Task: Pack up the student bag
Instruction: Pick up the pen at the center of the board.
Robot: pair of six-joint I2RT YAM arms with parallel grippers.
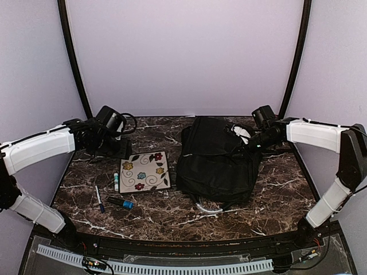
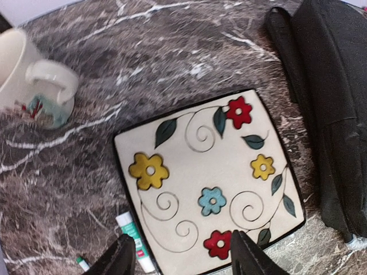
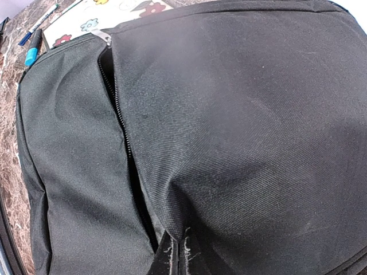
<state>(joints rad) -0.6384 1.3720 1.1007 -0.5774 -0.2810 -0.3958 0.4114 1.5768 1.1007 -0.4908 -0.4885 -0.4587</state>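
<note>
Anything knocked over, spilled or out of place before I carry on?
Nothing stands out. The student bag lies flat with its zipper partly open. The floral square, glue stick, pen and marker lie loose beside it.

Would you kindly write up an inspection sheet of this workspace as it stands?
Surface: dark veined marble table.
Job's things: student bag lying flat, a zipper partly open.
Clutter: floral plate, glue stick, pen, blue-capped marker, mug.
Grippers: left tool open above the plate; right tool shut, pinching bag fabric.
Cables: black cable looped by the left wrist.
Surroundings: plain pale walls, black frame posts.
</note>
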